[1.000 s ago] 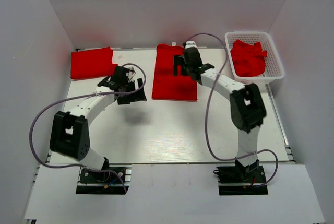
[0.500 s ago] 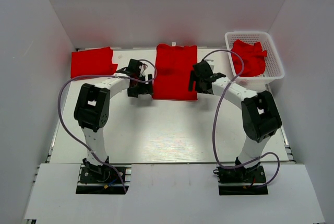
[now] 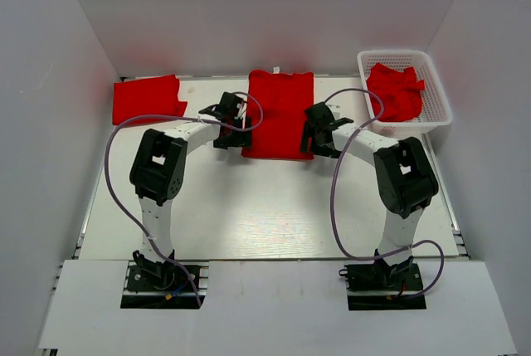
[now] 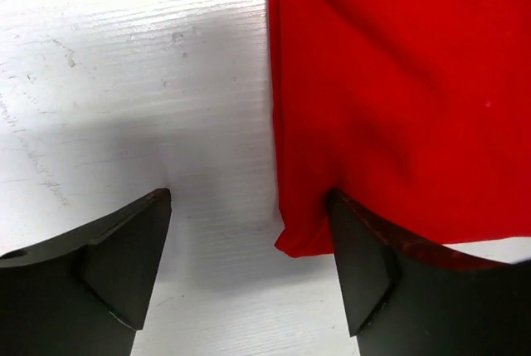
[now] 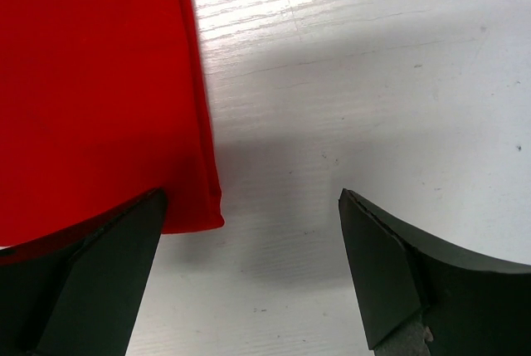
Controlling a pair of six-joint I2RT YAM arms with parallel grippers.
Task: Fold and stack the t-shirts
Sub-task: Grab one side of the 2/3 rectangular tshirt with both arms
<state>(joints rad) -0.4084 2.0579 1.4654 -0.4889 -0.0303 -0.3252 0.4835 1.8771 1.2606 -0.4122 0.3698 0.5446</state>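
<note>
Bright, even overhead light; table [image 3: 274,207] glares near white in wrist views, soft grey shadows across it; top view sharp, t-shirt [image 3: 280,115] red saturated, folds barely readable

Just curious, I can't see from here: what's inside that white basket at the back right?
A crumpled heap of red cloth fills the white basket. How many shirts it is, and anything beneath, is hidden.

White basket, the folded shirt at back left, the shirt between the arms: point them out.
white basket [image 3: 437,90], top view, right wall
folded shirt [image 3: 148,100], top view, middle
centre shirt [image 3: 278,115], top view, middle
</note>
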